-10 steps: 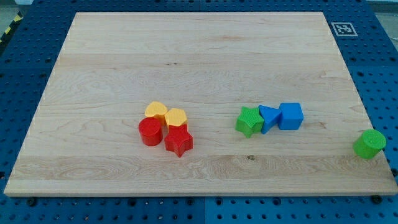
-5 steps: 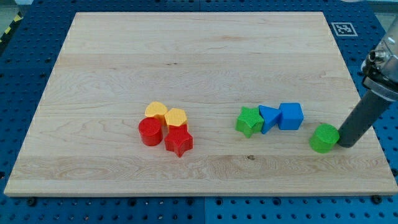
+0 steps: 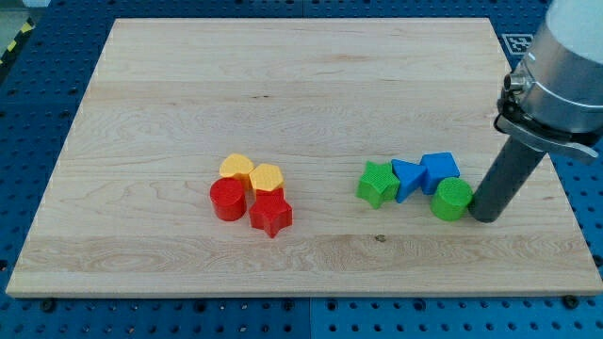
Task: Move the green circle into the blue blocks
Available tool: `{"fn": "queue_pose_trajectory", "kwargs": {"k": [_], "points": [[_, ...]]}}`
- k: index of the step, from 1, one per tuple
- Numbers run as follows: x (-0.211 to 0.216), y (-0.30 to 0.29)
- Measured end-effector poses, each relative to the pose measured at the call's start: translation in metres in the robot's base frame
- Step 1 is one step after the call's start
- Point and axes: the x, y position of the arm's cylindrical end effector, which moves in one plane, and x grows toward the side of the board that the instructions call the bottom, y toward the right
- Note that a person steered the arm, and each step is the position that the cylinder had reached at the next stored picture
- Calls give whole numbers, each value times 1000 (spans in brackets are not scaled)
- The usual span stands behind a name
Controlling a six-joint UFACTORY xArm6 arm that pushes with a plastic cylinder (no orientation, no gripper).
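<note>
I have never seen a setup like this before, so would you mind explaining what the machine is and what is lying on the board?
This is one camera looking down at a wooden board from an angle. The big grey part at the view's right is a robot arm. It has no hand: it ends in a dark rod, and my tip slides on the board to push blocks. Nothing is held.

My tip sits just right of the green circle, which now touches the blue cube. Left of that are a blue triangle and a green star. Further left is a cluster: a red circle, a red star and two yellow blocks.
</note>
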Motion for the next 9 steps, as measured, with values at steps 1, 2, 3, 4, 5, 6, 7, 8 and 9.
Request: {"fn": "queue_pose_trajectory", "kwargs": {"k": [1,2,3,4,5,6,7,8,9], "points": [[0,-9],[16,-3],[37,-26],[37,-56],[19,-57],[11,-47],[25,-42],[20,-18],[15,-4]]}}
